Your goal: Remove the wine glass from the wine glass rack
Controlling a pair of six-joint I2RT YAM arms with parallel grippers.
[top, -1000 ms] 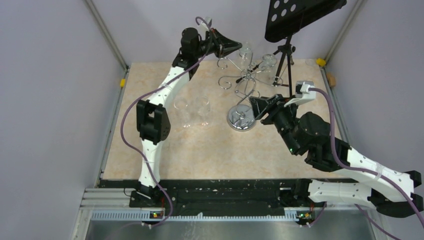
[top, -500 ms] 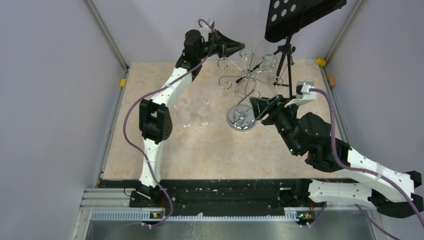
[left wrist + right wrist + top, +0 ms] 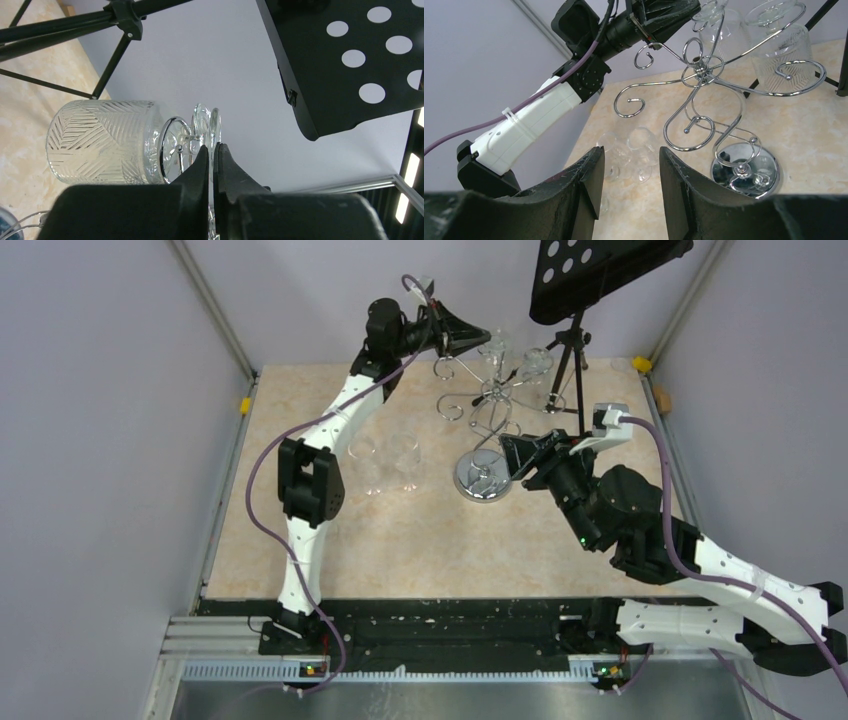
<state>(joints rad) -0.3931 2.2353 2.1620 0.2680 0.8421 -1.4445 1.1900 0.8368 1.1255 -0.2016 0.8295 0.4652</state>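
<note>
The silver wire wine glass rack (image 3: 497, 392) stands on a round chrome base (image 3: 483, 478) at the back of the table. Two cut-pattern wine glasses hang upside down from its far arms, one (image 3: 493, 348) on the left and one (image 3: 537, 362) on the right. My left gripper (image 3: 483, 338) is up at the left glass. In the left wrist view its fingers (image 3: 202, 162) are shut on the thin foot (image 3: 215, 125) of that wine glass, and the bowl (image 3: 100, 142) lies to the left, behind a chrome ring. My right gripper (image 3: 512, 455) is part open and empty, high above the table by the rack.
A black music stand (image 3: 600, 270) on a tripod (image 3: 570, 350) stands right behind the rack and overhangs it. Two clear glasses (image 3: 385, 465) stand on the table left of the rack's base. Grey walls close in the back and both sides.
My left gripper has moved slightly right, still shut on the hanging glass's foot. The right arm has not moved.
</note>
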